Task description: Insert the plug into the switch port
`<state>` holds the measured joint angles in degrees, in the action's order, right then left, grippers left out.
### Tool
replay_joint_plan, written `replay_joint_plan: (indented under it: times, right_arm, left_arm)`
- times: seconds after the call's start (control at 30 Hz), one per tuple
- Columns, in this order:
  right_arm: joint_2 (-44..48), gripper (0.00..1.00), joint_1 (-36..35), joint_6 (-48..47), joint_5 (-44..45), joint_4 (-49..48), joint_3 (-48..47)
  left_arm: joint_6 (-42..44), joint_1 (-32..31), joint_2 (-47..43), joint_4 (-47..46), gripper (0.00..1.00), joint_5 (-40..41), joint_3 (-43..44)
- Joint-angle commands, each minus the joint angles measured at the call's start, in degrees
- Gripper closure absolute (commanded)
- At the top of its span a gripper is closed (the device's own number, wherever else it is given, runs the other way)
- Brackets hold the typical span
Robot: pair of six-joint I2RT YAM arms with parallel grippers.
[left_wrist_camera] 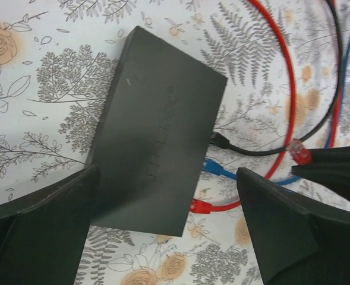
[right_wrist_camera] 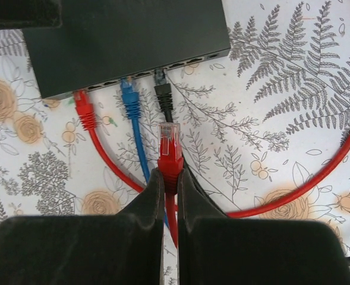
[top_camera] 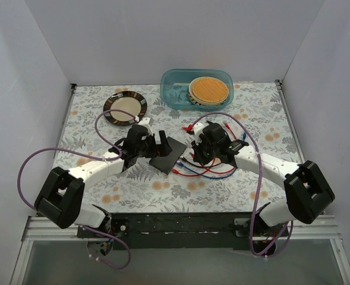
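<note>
Pinching red plug (right_wrist_camera: 170,145) w/ R gripper (right_wrist_camera: 170,177), tip near switch port (right_wrist_camera: 192,60) edge

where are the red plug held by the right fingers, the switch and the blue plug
held red plug (right_wrist_camera: 169,148), right wrist view, middle of its body
switch (right_wrist_camera: 127,35), right wrist view, its top face
blue plug (right_wrist_camera: 129,102), right wrist view, its boot

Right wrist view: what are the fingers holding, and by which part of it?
The right fingers pinch the red plug by its red boot, just behind the clear tip.
</note>
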<state>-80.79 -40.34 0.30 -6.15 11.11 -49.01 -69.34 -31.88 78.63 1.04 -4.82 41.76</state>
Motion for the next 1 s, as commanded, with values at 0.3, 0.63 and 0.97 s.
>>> replay_joint_plan:
  times: [0.3,0.63,0.97]
  right_arm:
    - [-11.66,0.99,2.98,-6.01,-1.14,1.45,-8.99]
    - [-16.76,0.99,3.16,-8.38,-2.46,2.16,-12.06]
    - [-21.86,0.99,3.16,-8.82,-2.38,4.44,-15.93]
  left_arm:
    - [5.97,6.29,9.95,-8.59,0.02,-6.59,5.78]
    - [8.43,10.17,21.28,-13.43,0.07,-22.07,10.97]
    - [8.61,10.7,23.76,-14.58,0.12,-25.24,10.45]
